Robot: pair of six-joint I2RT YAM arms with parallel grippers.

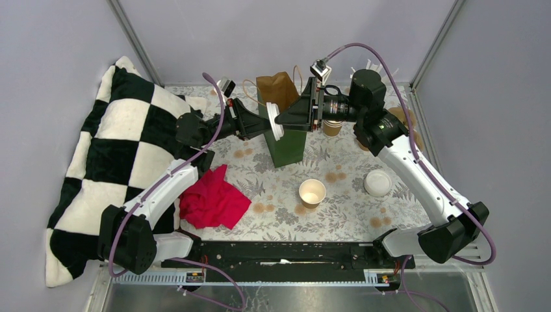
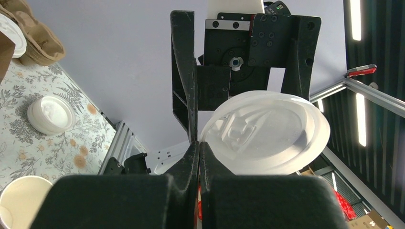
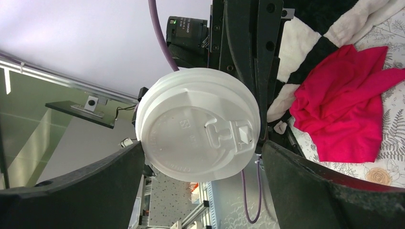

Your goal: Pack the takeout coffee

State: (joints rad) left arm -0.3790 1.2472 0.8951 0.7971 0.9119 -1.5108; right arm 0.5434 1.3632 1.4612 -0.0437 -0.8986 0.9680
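The left jaws are pressed shut on the rim of a white plastic lid (image 3: 198, 126), pinching only a narrow bite of its edge and holding it up in the air, on edge. The right jaws stand wide apart, one finger on each side of the same lid, and touch it nowhere that I can see. They have hold of nothing.

This looks like a handover, so that the right arm can cap the open cup (image 1: 312, 193) standing on the desk (image 1: 344, 214) nearer the arm bases. To do it well, the right jaws should close across the lid's full width, seating on the stiffer rolled rim and not on the dome. The left jaws should let go only once that hold is firm. A gentle squeeze is best, as thin moulded plastic will probably bow and pop free.

The lid is round and glossy, with a raised sip tab and stepped rings. The cup is tan kraft paper outside and cream inside, and it is uncapped. The lid hangs in front of the upright green bag (image 1: 289, 146). A second white lid (image 1: 377, 182) lies on the desk's floral cover, well right of the cup, and a crumpled red cloth (image 1: 213, 198) lies to its left.
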